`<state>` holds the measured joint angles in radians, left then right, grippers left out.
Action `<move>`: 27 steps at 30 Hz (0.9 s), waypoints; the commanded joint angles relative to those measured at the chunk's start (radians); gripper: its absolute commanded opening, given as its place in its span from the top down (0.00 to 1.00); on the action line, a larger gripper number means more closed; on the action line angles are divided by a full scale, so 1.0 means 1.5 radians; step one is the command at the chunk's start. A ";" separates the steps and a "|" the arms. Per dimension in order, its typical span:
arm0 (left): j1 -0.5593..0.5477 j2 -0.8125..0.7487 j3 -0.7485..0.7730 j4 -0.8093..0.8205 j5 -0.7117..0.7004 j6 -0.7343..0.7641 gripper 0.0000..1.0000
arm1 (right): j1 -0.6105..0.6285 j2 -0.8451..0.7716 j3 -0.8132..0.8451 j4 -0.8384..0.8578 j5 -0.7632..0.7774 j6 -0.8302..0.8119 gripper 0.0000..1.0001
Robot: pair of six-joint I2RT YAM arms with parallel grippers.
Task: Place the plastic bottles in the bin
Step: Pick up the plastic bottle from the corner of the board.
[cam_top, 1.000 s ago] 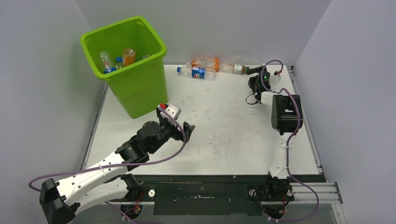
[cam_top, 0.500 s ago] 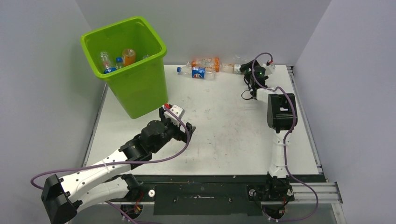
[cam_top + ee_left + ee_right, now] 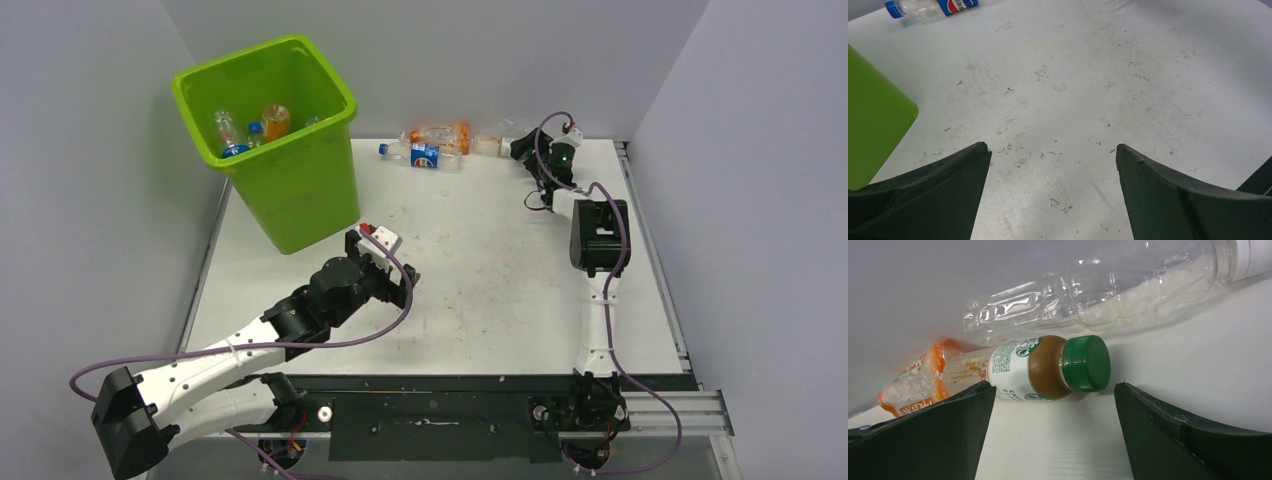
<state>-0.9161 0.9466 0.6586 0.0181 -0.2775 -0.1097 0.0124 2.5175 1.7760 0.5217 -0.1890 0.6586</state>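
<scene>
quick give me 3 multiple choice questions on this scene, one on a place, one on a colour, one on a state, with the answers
1. Where on the table does the bin stand?
A. near right corner
B. far left corner
C. between the arm bases

2. What colour is the cap of the brown bottle in front of the right gripper?
A. red
B. yellow
C. green

3. How is the left gripper?
A. open, holding nothing
B. shut on a bottle
C. shut on the bin's rim

Answers:
1 B, the top view shows it at the far left.
2 C, the right wrist view shows a green cap.
3 A, its fingers stand wide apart over bare table.
</scene>
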 commanded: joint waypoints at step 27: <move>-0.042 -0.028 0.026 -0.004 -0.018 0.011 0.04 | 0.085 -0.188 -0.214 0.179 -0.103 -0.046 0.04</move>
<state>-0.9550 0.9310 0.6586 0.0006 -0.2848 -0.0967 0.1246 2.4050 1.5154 0.7033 -0.3420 0.6384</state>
